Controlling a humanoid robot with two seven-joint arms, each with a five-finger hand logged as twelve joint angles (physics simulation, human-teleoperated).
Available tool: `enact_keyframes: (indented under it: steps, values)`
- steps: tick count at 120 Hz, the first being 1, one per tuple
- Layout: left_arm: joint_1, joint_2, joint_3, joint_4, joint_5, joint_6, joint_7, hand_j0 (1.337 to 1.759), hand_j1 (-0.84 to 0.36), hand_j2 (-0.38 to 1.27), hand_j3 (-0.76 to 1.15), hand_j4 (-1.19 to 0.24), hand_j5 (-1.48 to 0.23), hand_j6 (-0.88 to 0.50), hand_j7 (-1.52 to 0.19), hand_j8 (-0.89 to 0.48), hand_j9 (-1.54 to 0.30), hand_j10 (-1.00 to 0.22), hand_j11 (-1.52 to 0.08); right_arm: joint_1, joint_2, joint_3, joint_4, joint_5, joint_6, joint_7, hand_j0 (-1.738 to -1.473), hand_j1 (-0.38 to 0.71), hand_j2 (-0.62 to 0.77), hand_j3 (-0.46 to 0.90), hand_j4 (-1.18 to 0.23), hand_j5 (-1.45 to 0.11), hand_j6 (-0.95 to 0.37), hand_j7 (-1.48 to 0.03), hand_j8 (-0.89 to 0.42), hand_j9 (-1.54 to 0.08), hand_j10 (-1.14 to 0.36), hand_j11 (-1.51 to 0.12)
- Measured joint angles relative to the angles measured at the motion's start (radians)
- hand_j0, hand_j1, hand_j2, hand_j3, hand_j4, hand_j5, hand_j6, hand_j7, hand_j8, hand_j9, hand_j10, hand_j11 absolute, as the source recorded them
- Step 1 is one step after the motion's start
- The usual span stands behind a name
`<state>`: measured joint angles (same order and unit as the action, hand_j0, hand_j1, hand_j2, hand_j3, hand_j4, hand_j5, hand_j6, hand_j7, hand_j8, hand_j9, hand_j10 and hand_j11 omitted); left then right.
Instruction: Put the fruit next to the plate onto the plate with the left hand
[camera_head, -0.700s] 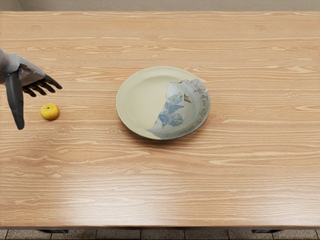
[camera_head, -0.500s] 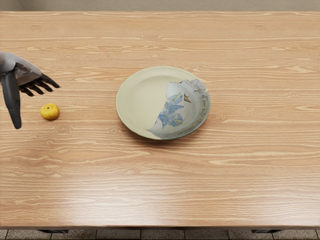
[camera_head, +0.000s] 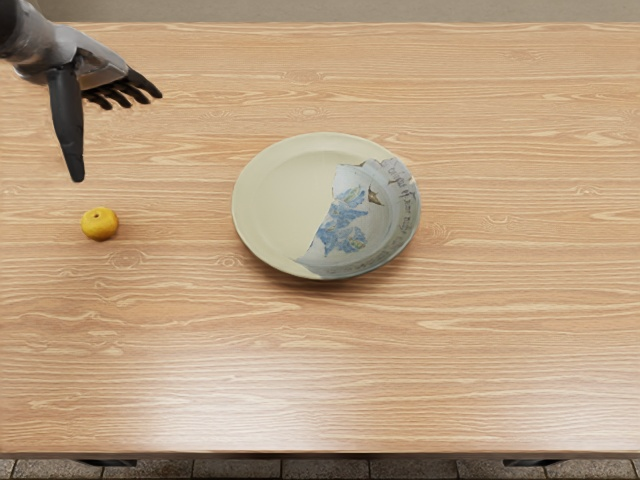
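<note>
A small yellow-orange fruit (camera_head: 99, 223) lies on the wooden table (camera_head: 320, 360), well left of the plate. The cream plate (camera_head: 326, 205) with a blue and grey pattern on its right half sits near the table's middle and holds nothing. My left hand (camera_head: 90, 110) hovers at the upper left, above and behind the fruit, apart from it. Its dark fingers (camera_head: 125, 90) are spread and its thumb (camera_head: 68, 130) points down toward the fruit. The hand holds nothing. The right arm is out of view.
The table's front edge (camera_head: 320, 455) runs along the bottom of the view, with floor below it. A wall line borders the table's far edge at the top.
My left hand has risen and moved toward the far side and slightly right, away from the fruit. The fruit and plate have not moved.
</note>
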<state>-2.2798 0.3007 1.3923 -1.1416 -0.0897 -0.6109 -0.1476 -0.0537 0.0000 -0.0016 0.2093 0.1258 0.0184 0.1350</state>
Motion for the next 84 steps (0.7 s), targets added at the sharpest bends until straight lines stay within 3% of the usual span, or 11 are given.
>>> enact_keyframes:
  steps: [13, 24, 29, 41, 49, 63, 84]
  values:
    - [-0.002, -0.015, -0.045, -0.049, 0.009, 0.01, 0.001, 1.658, 0.35, 0.0, 0.0, 0.0, 0.0, 0.0, 0.0, 0.0, 0.0, 0.0, 0.0, 0.0, 0.0, 0.0, 0.0, 0.0, 0.0, 0.0, -1.658, -0.34, 0.0, 0.0, -0.01, -0.01, -0.01, -0.01, -0.01, -0.01, -0.01, -0.01]
    - [0.005, -0.019, -0.053, -0.151, -0.001, 0.169, 0.005, 1.658, 0.35, 0.0, 0.0, 0.0, 0.0, 0.0, 0.0, 0.0, 0.0, 0.0, 0.0, 0.0, 0.0, 0.0, 0.0, 0.0, 0.0, 0.0, -1.658, -0.34, 0.0, 0.0, -0.01, -0.01, -0.01, -0.01, -0.01, -0.01, -0.01, -0.01]
    - [0.017, -0.028, -0.052, -0.18, -0.016, 0.241, 0.028, 1.658, 0.35, 0.0, 0.0, 0.0, 0.0, 0.0, 0.0, 0.0, 0.0, 0.0, 0.0, 0.0, 0.0, 0.0, 0.0, 0.0, 0.0, 0.0, -1.658, -0.34, 0.0, 0.0, -0.01, -0.01, -0.01, -0.01, -0.01, -0.01, -0.01, -0.01]
    - [0.102, -0.073, -0.049, -0.217, -0.063, 0.45, 0.131, 1.658, 0.35, 0.0, 0.0, 0.0, 0.0, 0.0, 0.0, 0.0, 0.0, 0.0, 0.0, 0.0, 0.0, 0.0, 0.0, 0.0, 0.0, 0.0, -1.658, -0.34, 0.0, 0.0, -0.01, -0.01, -0.01, -0.01, -0.01, -0.01, -0.01, -0.01]
    - [0.151, -0.074, -0.041, -0.227, -0.081, 0.558, 0.171, 1.658, 0.35, 0.0, 0.0, 0.0, 0.0, 0.0, 0.0, 0.0, 0.0, 0.0, 0.0, 0.0, 0.0, 0.0, 0.0, 0.0, 0.0, 0.0, -1.658, -0.34, 0.0, 0.0, -0.01, -0.01, -0.01, -0.01, -0.01, -0.01, -0.01, -0.01]
    - [0.189, -0.075, -0.019, -0.23, -0.093, 0.645, 0.201, 1.658, 0.35, 0.0, 0.0, 0.0, 0.0, 0.0, 0.0, 0.0, 0.0, 0.0, 0.0, 0.0, 0.0, 0.0, -0.001, 0.0, 0.0, 0.0, -1.658, -0.34, 0.0, 0.0, -0.01, -0.01, -0.01, -0.01, -0.01, -0.01, -0.01, -0.01]
    - [0.252, -0.08, 0.002, -0.226, -0.101, 0.733, 0.213, 1.658, 0.35, 0.0, 0.0, 0.0, 0.0, 0.0, 0.0, 0.0, 0.0, 0.0, 0.0, 0.0, 0.0, 0.0, -0.001, 0.0, 0.0, 0.0, -1.658, -0.34, 0.0, 0.0, -0.01, -0.01, -0.01, -0.01, -0.01, -0.01, -0.01, -0.01]
